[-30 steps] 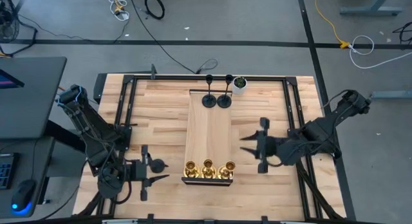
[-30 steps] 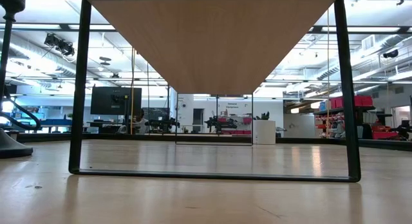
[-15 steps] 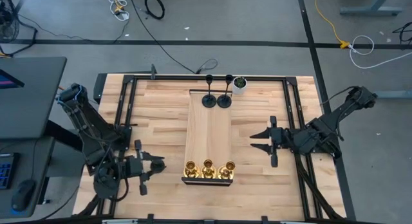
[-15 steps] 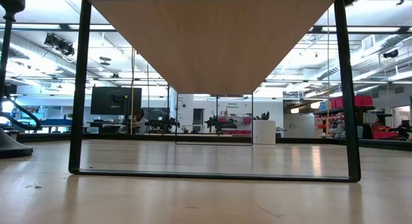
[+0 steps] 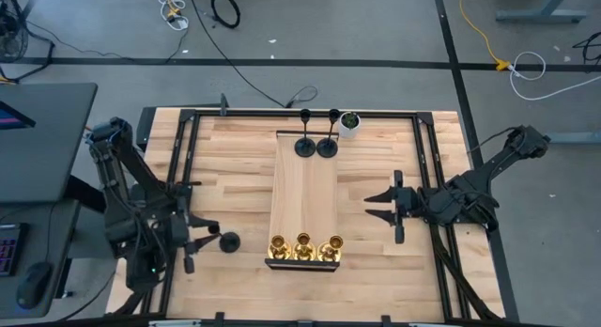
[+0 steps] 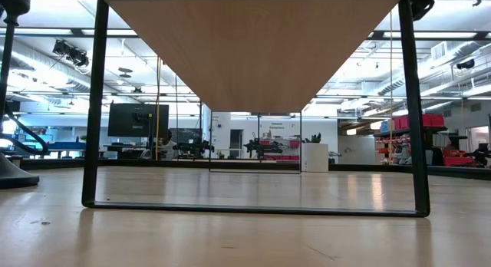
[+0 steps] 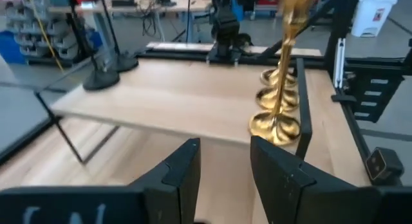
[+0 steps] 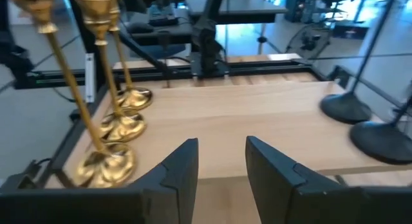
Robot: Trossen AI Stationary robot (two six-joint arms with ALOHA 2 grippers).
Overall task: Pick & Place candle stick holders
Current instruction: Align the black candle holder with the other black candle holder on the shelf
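Three brass-gold candle stick holders (image 5: 303, 245) stand in a row on the near end of a raised wooden board (image 5: 305, 195). Two matte black holders (image 5: 316, 146) stand on its far end. A third black holder (image 5: 228, 241) stands upright on its round base on the table, left of the board; it also shows at the left edge of the low view (image 6: 9, 106). My left gripper (image 5: 199, 243) is open and empty, just left of that holder. My right gripper (image 5: 370, 206) is open and empty, right of the board. The gold holders also show in both wrist views (image 7: 277, 124) (image 8: 106, 166).
A small white pot with a green plant (image 5: 349, 124) stands at the board's far right corner. The board rests on black metal legs (image 6: 92, 106), with free space under it. Bare table lies on both sides of the board (image 5: 235, 177).
My left gripper has drawn back from the third black holder toward the table's left edge, leaving it standing on the table. My right gripper has moved a little toward the table's right edge, away from the board, and then kept still.
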